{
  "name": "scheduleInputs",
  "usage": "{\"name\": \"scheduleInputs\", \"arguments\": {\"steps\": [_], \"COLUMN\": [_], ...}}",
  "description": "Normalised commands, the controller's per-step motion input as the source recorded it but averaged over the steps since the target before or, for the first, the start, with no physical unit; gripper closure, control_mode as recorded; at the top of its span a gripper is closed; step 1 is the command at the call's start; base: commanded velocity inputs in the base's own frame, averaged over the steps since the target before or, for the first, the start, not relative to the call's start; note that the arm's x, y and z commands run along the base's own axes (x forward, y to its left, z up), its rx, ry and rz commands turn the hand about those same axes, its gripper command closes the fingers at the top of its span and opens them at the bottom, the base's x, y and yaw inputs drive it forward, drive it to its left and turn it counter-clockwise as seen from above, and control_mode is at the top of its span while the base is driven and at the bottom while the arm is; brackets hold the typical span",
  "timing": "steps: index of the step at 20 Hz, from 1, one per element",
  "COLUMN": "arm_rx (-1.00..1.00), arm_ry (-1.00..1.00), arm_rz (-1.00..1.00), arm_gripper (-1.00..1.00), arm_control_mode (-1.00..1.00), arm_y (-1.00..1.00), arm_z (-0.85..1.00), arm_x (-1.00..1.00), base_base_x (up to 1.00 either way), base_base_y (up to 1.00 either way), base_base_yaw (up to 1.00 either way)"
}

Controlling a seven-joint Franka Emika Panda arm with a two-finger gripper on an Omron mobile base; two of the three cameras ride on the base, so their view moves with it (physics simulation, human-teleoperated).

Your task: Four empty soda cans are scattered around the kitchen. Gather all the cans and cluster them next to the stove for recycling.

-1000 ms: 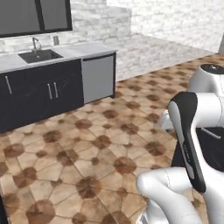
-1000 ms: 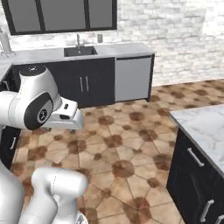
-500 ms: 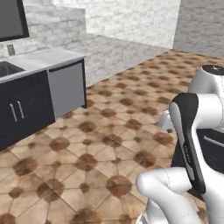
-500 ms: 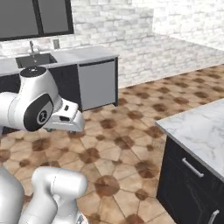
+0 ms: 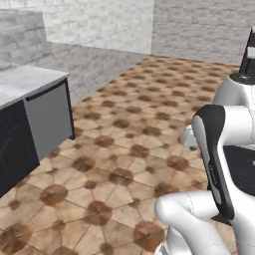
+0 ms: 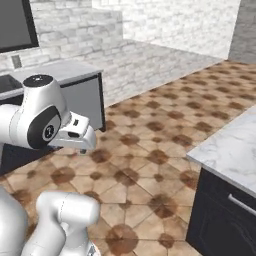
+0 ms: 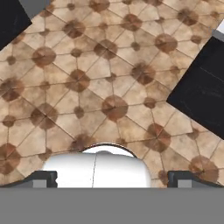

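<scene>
Swinging past the sink, the view now shows floor [image 5: 129,124] beyond the counter [image 5: 25,84].

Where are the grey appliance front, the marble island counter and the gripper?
grey appliance front [image 5: 49,119], left base view, middle of its panel
marble island counter [image 6: 235,145], right base view, bare top
gripper [image 7: 112,179], hand view, midway between its open tips
</scene>
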Motion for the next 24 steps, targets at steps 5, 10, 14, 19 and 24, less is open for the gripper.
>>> {"name": "scheduleInputs", "arguments": {"steps": [5,10,14,19,24], "arm_rx": [0.00,0.00,0.00,0.00,0.00], "arm_ry": [0.00,0.00,0.00,0.00,0.00], "arm_rz": [0.00,0.00,0.00,0.00,0.00], "arm_gripper": [-1.00,-1.00,-1.00,-1.00,-1.00], "arm_control_mode": [1.00,1.00,1.00,1.00,1.00], "arm_y": [0.00,0.00,0.00,0.00,0.00], "arm_z": [0.00,0.00,0.00,0.00,0.00], "arm_x": [0.00,0.00,0.00,0.00,0.00], "base_base_x": [0.96,0.89,0.94,1.00,1.00], "base_base_y": [1.00,1.00,1.00,1.00,1.00], "base_base_yaw": [-0.51,-0.51,-0.50,-0.50,-0.48]}}
